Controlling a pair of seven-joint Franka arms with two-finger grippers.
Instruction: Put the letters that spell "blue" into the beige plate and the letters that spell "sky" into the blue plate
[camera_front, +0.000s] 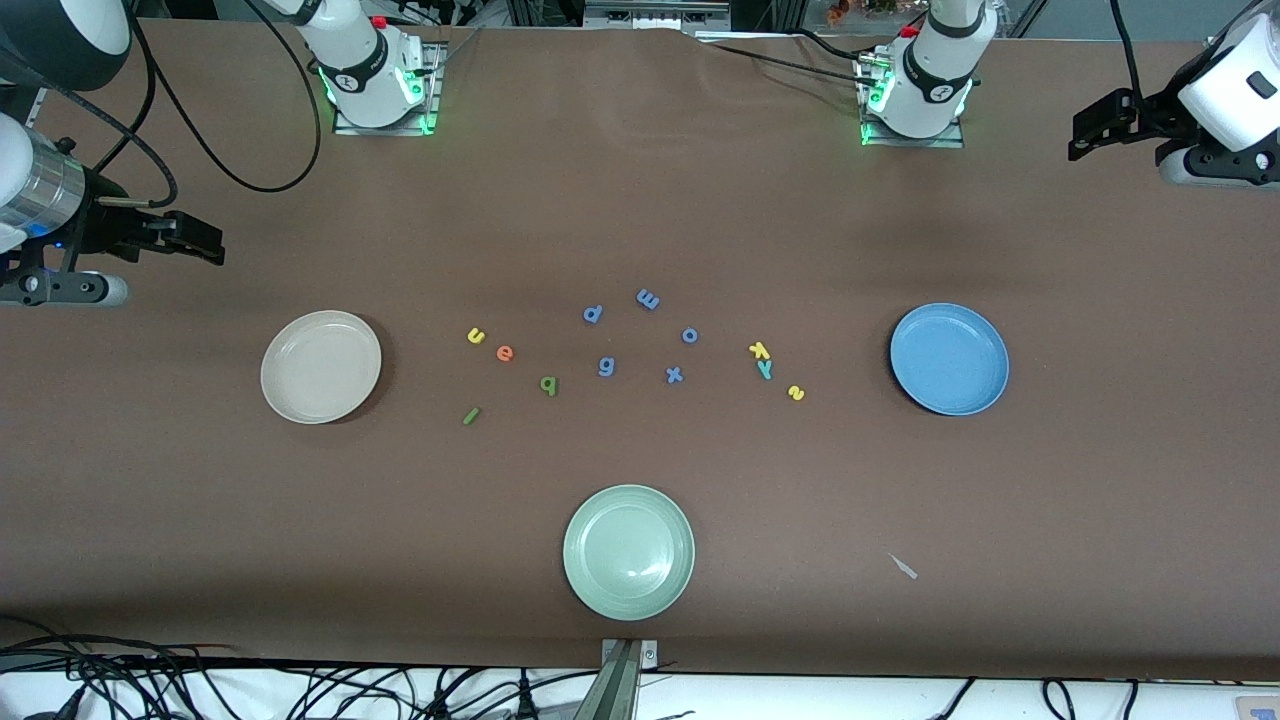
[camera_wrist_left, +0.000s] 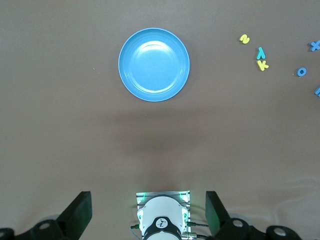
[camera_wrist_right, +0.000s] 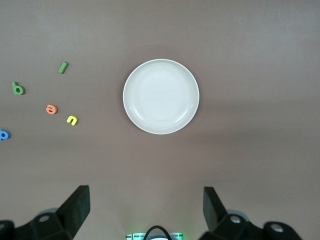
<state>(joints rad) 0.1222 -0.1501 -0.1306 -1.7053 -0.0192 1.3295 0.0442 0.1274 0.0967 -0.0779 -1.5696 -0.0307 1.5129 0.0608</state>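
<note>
both tools gape empty; only front view shows the green plate (camera_front: 628, 551).

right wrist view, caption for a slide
Open right end effector above empty beige plate, letters l, b, e, u beside it.

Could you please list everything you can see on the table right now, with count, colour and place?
beige plate: one, cream, toward the right arm's end of the table, holding nothing.
blue plate: one, blue, toward the left arm's end, holding nothing.
green plate: one, pale green, nearest the front camera.
"blue" letters: four, yellow u, orange e, green b, green l, beside the beige plate.
"sky" letters: three, yellow k, teal y, yellow s, beside the blue plate.
blue letters: five, mid-table.
right gripper: one, black, open, over the table at its own end, waiting.
left gripper: likewise, at its end.
</note>
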